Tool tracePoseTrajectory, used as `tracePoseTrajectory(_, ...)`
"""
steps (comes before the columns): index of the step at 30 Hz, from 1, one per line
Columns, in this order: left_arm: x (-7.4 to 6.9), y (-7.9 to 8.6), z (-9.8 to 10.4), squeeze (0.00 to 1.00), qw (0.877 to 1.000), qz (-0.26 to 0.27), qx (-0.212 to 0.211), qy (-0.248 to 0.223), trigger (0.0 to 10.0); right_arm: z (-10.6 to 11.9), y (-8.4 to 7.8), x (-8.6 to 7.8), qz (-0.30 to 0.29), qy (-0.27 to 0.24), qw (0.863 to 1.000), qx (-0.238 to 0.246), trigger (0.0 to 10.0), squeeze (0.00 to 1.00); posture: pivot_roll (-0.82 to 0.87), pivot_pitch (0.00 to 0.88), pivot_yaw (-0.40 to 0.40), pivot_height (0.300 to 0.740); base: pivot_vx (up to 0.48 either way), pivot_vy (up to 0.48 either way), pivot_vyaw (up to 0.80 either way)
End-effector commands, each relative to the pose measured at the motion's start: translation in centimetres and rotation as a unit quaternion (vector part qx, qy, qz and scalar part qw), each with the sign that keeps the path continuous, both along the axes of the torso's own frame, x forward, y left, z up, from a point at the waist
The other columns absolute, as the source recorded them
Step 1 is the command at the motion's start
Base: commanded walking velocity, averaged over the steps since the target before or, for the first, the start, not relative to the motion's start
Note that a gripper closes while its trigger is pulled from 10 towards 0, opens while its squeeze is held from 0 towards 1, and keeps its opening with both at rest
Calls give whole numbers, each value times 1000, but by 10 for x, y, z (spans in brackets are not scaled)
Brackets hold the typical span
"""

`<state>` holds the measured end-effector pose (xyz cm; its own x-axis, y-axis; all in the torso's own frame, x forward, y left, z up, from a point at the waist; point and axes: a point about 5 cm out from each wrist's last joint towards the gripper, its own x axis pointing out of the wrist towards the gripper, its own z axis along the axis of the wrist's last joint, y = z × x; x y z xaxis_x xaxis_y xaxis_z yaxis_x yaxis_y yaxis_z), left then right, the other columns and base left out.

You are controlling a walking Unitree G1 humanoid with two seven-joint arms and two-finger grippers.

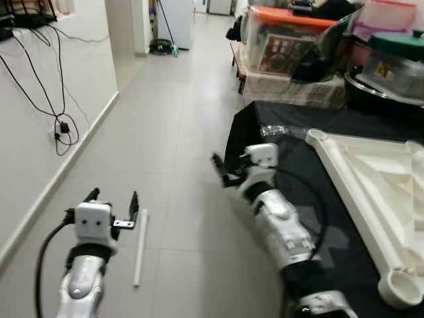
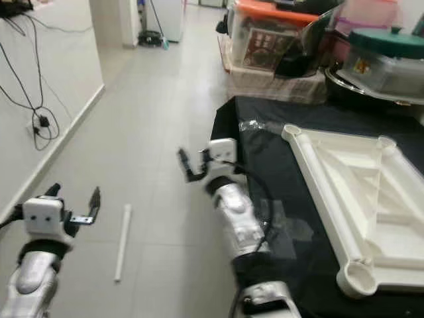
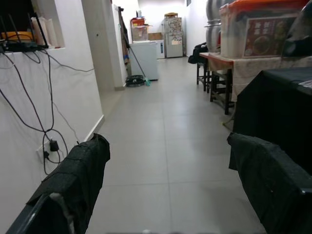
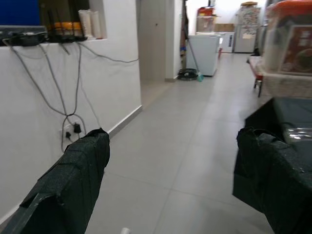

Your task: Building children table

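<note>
1. left eye: left gripper [image 1: 112,202] held over the floor tiles, fingers spread wide, empty. white table leg [image 1: 140,246] lies flat on the floor just beside it.
2. right eye: right gripper [image 2: 192,165] at the corner of the black table [image 2: 265,179], jaws apart, holding nothing. white tabletop [image 2: 361,199] lies upside down on the black surface.
3. left wrist: fingers [image 3: 73,183] well apart, bare corridor floor between them.
4. right wrist: fingers [image 4: 73,175] wide apart, empty.
</note>
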<state>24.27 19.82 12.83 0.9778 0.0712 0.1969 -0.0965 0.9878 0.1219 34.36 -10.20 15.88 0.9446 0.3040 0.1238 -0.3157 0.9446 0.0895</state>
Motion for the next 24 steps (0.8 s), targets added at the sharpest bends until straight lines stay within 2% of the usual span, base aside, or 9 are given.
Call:
tracePoseTrajectory(1, -1, 1, 1, 0, 1000, 7, -3, -8, 10000, 1, 7, -1, 11, -5, 1000, -5, 10000, 0, 96, 0, -112, 740, 240, 0, 0)
tracePoseTrajectory(12, 0, 2, 1, 0, 1000, 8, -4, -11, 10000, 3, 11, -1, 25, -10, 1000, -6, 10000, 0, 92, 0, -110, 740, 299, 0, 0)
tracePoseTrajectory(24, 3, -1, 2, 0, 1000, 1, -4, -14, 10000, 2, 11, -4, 33, -13, 999, -9, 10000, 0, 84, 0, -104, 740, 419, 0, 0)
